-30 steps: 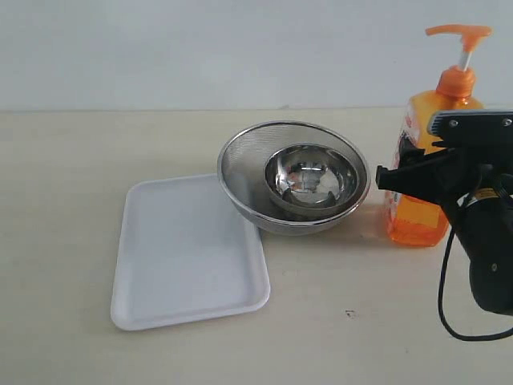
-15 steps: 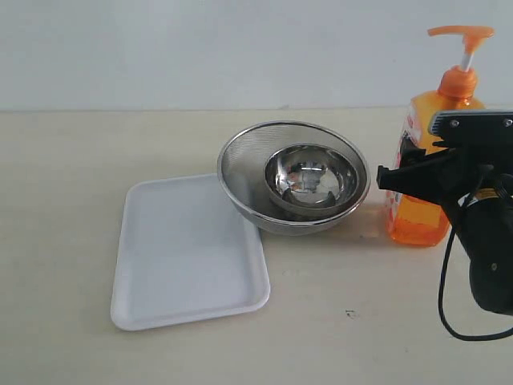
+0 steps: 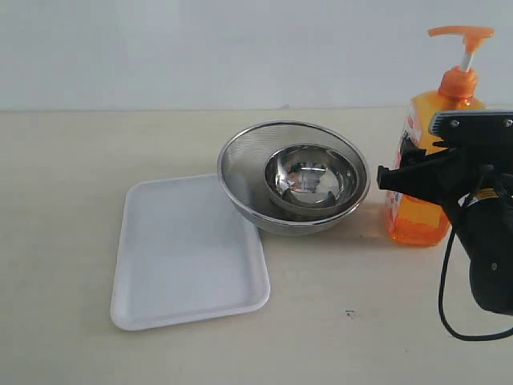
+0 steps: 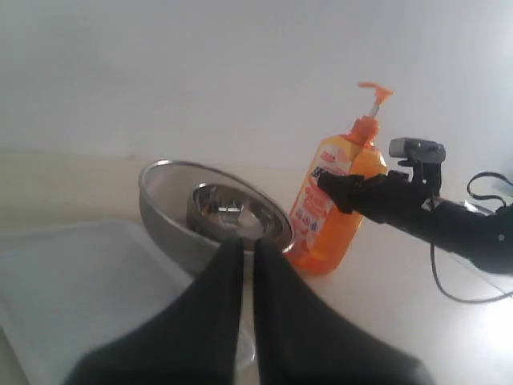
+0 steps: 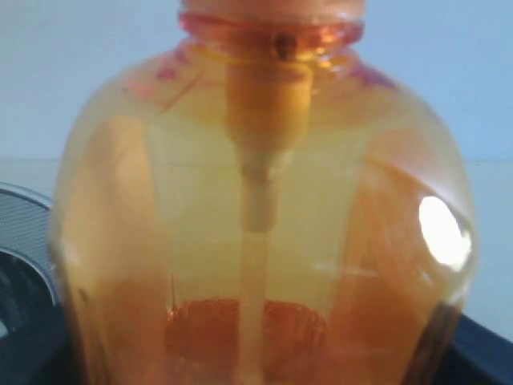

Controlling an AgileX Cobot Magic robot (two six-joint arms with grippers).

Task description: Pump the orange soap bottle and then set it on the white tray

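The orange soap bottle (image 3: 417, 215) stands upright on the table at the far right, its pump head (image 3: 459, 32) raised on the white stem. My right gripper (image 3: 398, 173) reaches in from the right and is shut on the bottle's body about halfway up. In the right wrist view the bottle (image 5: 256, 241) fills the picture, with dark fingers (image 5: 486, 354) at its sides. The white tray (image 3: 188, 253) lies flat and bare at the left. My left gripper (image 4: 248, 243) is shut on nothing; it hangs short of the tray's near side and faces the bottle (image 4: 329, 228).
A steel mesh bowl (image 3: 240, 172) with a smaller shiny bowl (image 3: 311, 180) inside it stands between tray and bottle, touching the tray's far right corner. A black cable (image 3: 445, 309) loops below the right arm. A pale wall runs behind the table.
The bottle's pump head has shifted very slightly to the right. The right gripper's hold on the bottle looks the same.
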